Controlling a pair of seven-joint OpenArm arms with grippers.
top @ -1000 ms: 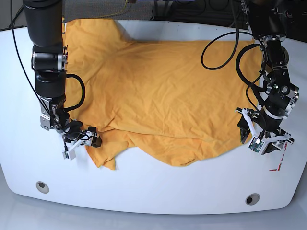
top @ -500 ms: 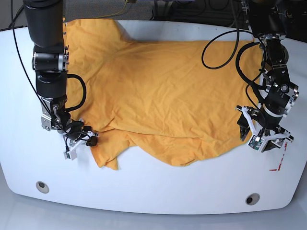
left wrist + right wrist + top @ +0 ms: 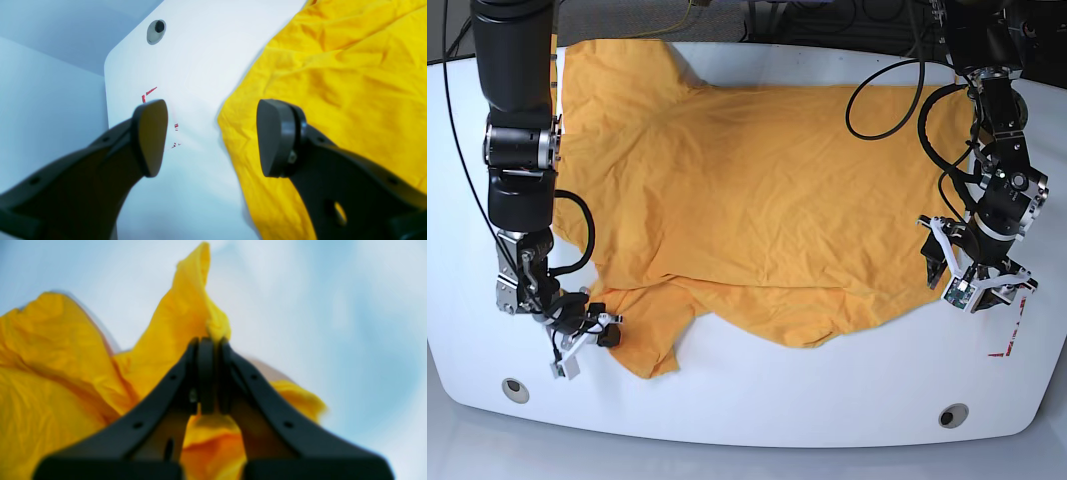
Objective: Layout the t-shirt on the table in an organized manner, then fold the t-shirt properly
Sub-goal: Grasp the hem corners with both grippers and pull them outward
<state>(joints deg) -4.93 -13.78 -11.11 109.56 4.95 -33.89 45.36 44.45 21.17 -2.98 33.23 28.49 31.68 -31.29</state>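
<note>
We find the tabletop (image 3: 757,400) carrying the t-shirt (image 3: 757,200), spread wrinkled across most of it. The right gripper (image 3: 207,340) has its fingers clamped on a raised fabric edge; the left gripper (image 3: 211,136) hovers at the opposite hem, fingers apart.

Wrinkly cloth t-shirt (image 3: 767,190), glossy table (image 3: 827,390)

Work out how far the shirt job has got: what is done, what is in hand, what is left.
Done: the t-shirt lies mostly spread on the table. In hand: the right gripper is shut on a bunched corner; the left gripper hangs open at the opposite edge. Left: flattening the rumpled near edge, then every fold.
</note>
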